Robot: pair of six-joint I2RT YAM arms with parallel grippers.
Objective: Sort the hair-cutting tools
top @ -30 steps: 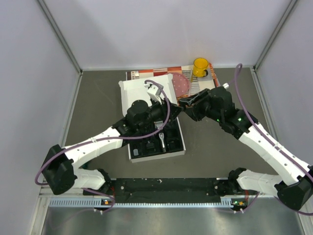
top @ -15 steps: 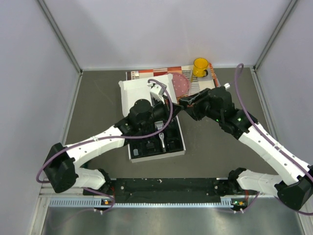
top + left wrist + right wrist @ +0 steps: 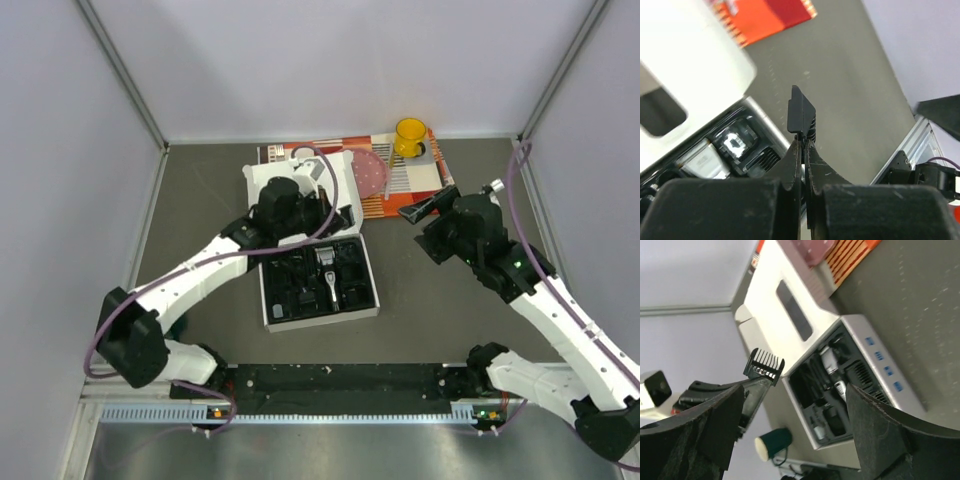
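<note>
My left gripper point(image 3: 803, 142) is shut on a small black guard comb point(image 3: 801, 112), which sticks up past its fingertips. In the top view the left gripper point(image 3: 336, 214) hangs over the far edge of the white box point(image 3: 268, 300). The box's black moulded tray point(image 3: 300, 285) holds the black-and-silver clipper point(image 3: 328, 275) and other black pieces. The right wrist view shows the same comb point(image 3: 764, 365) in the left fingers, beside the clipper point(image 3: 832, 367). My right gripper point(image 3: 420, 212) stands open and empty to the right of the box, apart from the comb.
The box's white lid point(image 3: 270, 195) lies open behind the tray. A printed mat point(image 3: 410, 180) with a pink disc point(image 3: 372, 172) lies at the back, and a yellow cup point(image 3: 410, 136) stands on its far right corner. Grey walls enclose the table on three sides.
Both grippers met over the box's far right corner a second ago. The left one shut on the comb, and the right one opened and drew back to the right. The left arm swung back-left.
</note>
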